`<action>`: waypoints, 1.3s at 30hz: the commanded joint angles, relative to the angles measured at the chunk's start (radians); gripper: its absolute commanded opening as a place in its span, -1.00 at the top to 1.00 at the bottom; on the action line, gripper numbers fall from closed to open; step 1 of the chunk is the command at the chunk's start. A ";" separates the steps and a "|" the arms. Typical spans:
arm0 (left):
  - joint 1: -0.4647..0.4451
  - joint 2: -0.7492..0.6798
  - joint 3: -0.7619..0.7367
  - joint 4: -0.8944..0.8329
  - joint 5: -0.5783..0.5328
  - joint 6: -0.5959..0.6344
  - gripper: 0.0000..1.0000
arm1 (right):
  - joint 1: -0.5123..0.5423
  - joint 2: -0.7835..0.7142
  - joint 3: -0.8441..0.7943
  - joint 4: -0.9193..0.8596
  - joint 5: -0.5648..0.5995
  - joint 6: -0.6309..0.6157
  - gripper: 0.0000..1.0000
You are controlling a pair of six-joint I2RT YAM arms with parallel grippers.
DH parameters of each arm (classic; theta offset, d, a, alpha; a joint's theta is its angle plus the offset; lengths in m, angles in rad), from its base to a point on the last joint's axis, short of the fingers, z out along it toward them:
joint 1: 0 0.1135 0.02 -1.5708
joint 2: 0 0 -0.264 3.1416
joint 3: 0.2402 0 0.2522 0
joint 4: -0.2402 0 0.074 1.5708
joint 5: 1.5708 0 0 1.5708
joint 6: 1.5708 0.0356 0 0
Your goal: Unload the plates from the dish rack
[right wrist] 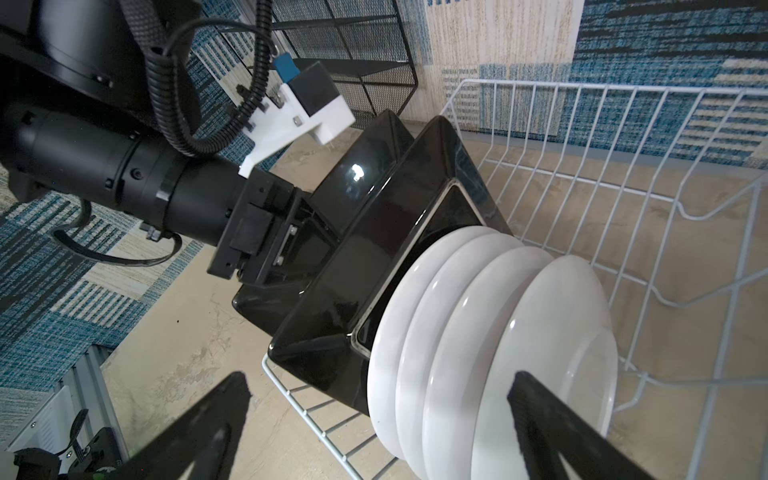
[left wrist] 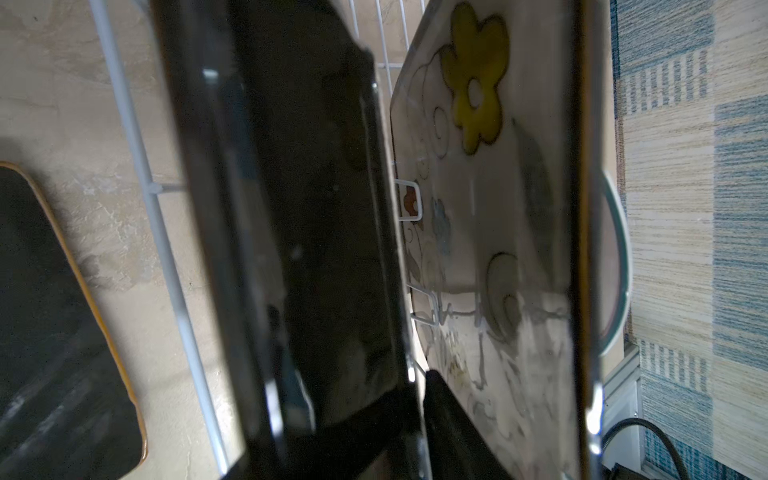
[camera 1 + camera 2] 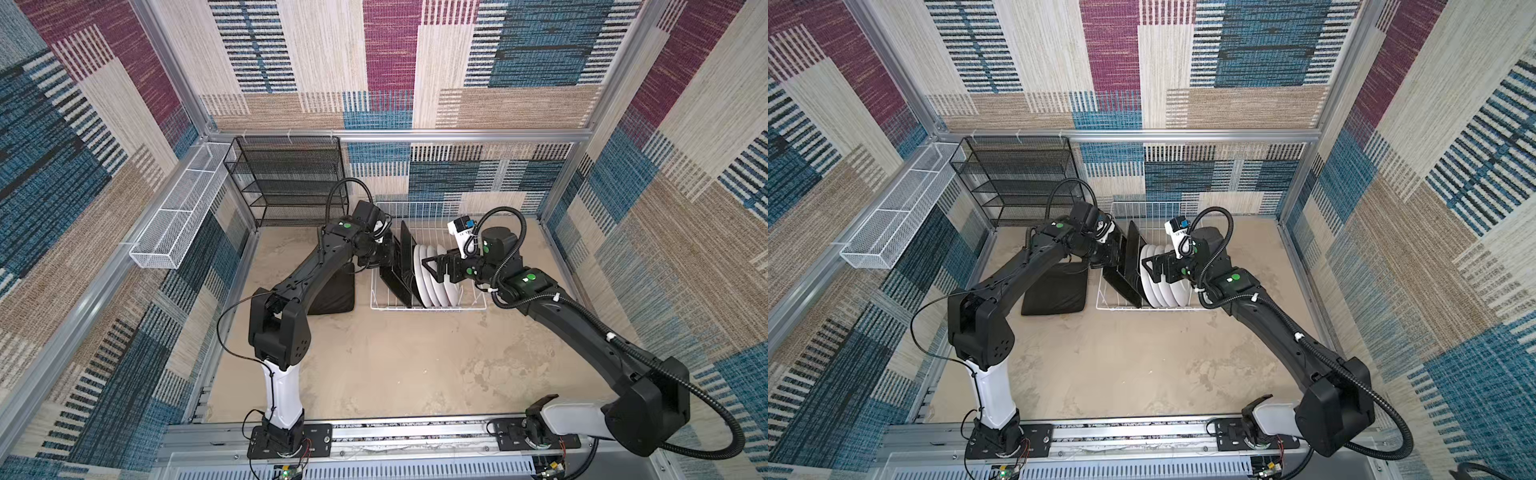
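Observation:
The white wire dish rack [image 3: 428,308] [image 3: 1154,308] [image 1: 623,137] stands at the back middle of the table. In it stand two black-backed square plates [image 3: 401,266] [image 3: 1129,266] [image 1: 374,232] and, to their right, several round white plates [image 3: 432,291] [image 3: 1160,291] [image 1: 478,332]. My left gripper [image 3: 388,253] [image 3: 1115,253] [image 2: 415,424] straddles the leftmost square plate's rim, one finger on each side; contact is unclear. The neighbouring plate's flowered face [image 2: 478,208] shows beside it. My right gripper [image 3: 432,266] [image 3: 1152,266] [image 1: 382,415] hangs open above the round plates, holding nothing.
A black cushion [image 3: 332,291] [image 3: 1054,293] [image 2: 50,332] lies on the table just left of the rack. A black mesh shelf unit [image 3: 291,178] stands at the back left, and a long white mesh basket [image 3: 178,212] hangs on the left wall.

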 commanded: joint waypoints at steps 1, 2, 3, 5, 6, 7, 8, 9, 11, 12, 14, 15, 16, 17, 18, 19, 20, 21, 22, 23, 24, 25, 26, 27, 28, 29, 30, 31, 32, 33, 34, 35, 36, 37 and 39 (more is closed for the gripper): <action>-0.005 0.001 -0.002 -0.019 -0.017 -0.019 0.17 | 0.001 -0.011 -0.005 0.027 0.009 0.011 -1.00; -0.005 0.001 -0.004 -0.018 -0.018 -0.023 0.20 | 0.000 -0.013 -0.006 0.028 0.011 0.011 -1.00; -0.006 0.002 -0.004 -0.018 -0.018 -0.026 0.24 | 0.001 -0.013 -0.006 0.025 0.012 0.011 -1.00; -0.008 -0.002 -0.007 -0.020 -0.020 -0.033 0.29 | 0.001 -0.019 -0.004 0.021 0.013 0.012 -1.00; -0.009 -0.003 -0.010 -0.021 -0.025 -0.038 0.30 | 0.001 -0.026 -0.007 0.020 0.016 0.012 -1.00; -0.012 -0.009 -0.012 -0.021 -0.032 -0.043 0.32 | 0.001 -0.035 -0.012 0.023 0.017 0.011 -1.00; -0.014 -0.011 -0.015 -0.021 -0.035 -0.046 0.34 | 0.001 -0.043 -0.019 0.028 0.018 0.008 -1.00; -0.016 -0.015 -0.016 -0.019 -0.042 -0.049 0.36 | 0.001 -0.052 -0.027 0.036 0.017 0.008 -1.00; -0.018 -0.018 -0.022 -0.018 -0.047 -0.058 0.45 | 0.001 -0.063 -0.034 0.041 0.018 0.001 -1.00; -0.018 -0.019 -0.024 -0.019 -0.051 -0.063 0.50 | 0.001 -0.064 -0.032 0.036 0.019 -0.004 -1.00; -0.020 -0.017 -0.030 -0.018 -0.057 -0.077 0.58 | 0.001 -0.067 -0.026 0.026 0.024 -0.009 -1.00; -0.020 -0.017 -0.030 -0.018 -0.055 -0.078 0.64 | 0.001 -0.066 -0.023 0.021 0.027 -0.011 -1.00; -0.020 -0.013 -0.027 -0.018 -0.055 -0.080 0.69 | 0.001 -0.066 -0.021 0.018 0.028 -0.012 -0.99; -0.020 -0.012 -0.028 -0.017 -0.055 -0.080 0.75 | 0.001 -0.067 -0.021 0.018 0.028 -0.014 -1.00; -0.020 -0.010 -0.026 -0.018 -0.054 -0.082 0.85 | 0.001 -0.064 -0.021 0.019 0.028 -0.013 -1.00; -0.020 -0.007 -0.025 -0.018 -0.052 -0.082 0.94 | 0.001 -0.063 -0.020 0.019 0.029 -0.012 -1.00; -0.020 -0.005 -0.024 -0.018 -0.049 -0.084 0.99 | 0.001 -0.063 -0.020 0.019 0.026 -0.011 -1.00; -0.020 -0.005 -0.025 -0.018 -0.046 -0.085 1.00 | 0.001 -0.060 -0.019 0.019 0.026 -0.009 -1.00; -0.020 -0.003 -0.023 -0.018 -0.040 -0.087 1.00 | 0.001 -0.060 -0.018 0.019 0.024 -0.007 -1.00; -0.020 -0.002 -0.024 -0.019 -0.037 -0.088 1.00 | 0.001 -0.058 -0.018 0.020 0.024 -0.008 -1.00; -0.021 -0.003 -0.024 -0.018 -0.034 -0.089 1.00 | 0.002 -0.059 -0.018 0.021 0.024 -0.007 -1.00; -0.019 -0.001 -0.025 -0.018 -0.032 -0.091 1.00 | 0.001 -0.060 -0.020 0.020 0.024 -0.006 -1.00; -0.019 -0.003 -0.025 -0.018 -0.031 -0.093 1.00 | 0.000 -0.061 -0.023 0.021 0.024 -0.005 -1.00; -0.020 -0.003 -0.025 -0.018 -0.029 -0.094 1.00 | 0.001 -0.061 -0.024 0.021 0.026 -0.007 -1.00; -0.021 -0.003 -0.027 -0.018 -0.028 -0.096 1.00 | 0.001 -0.062 -0.026 0.021 0.026 -0.006 -1.00; -0.021 -0.003 -0.028 -0.016 -0.026 -0.099 1.00 | 0.001 -0.062 -0.027 0.021 0.029 -0.006 -1.00; -0.021 -0.005 -0.031 -0.014 -0.023 -0.102 1.00 | 0.001 -0.061 -0.028 0.021 0.031 -0.005 -1.00; -0.020 -0.007 -0.033 -0.011 -0.020 -0.105 1.00 | 0.001 -0.061 -0.028 0.022 0.030 -0.008 -1.00; -0.020 -0.010 -0.037 -0.006 -0.015 -0.110 1.00 | 0.001 -0.059 -0.028 0.022 0.030 -0.007 -1.00; -0.020 -0.011 -0.039 -0.002 -0.011 -0.115 1.00 | 0.001 -0.058 -0.029 0.023 0.032 -0.008 -1.00; -0.020 -0.014 -0.040 0.000 -0.009 -0.119 1.00 | 0.001 -0.056 -0.030 0.023 0.031 -0.009 -1.00; -0.020 -0.020 -0.042 0.001 -0.006 -0.123 1.00 | 0.001 -0.055 -0.029 0.025 0.031 -0.009 -1.00; -0.020 -0.026 -0.043 0.004 -0.005 -0.129 1.00 | 0.001 -0.049 -0.028 0.024 0.030 -0.010 -1.00; -0.022 -0.033 -0.047 0.009 -0.004 -0.133 1.00 | 0.001 -0.047 -0.024 0.020 0.031 -0.009 -1.00; -0.021 -0.054 -0.062 0.030 -0.003 -0.144 1.00 | 0.001 -0.041 -0.015 0.011 0.031 -0.009 -1.00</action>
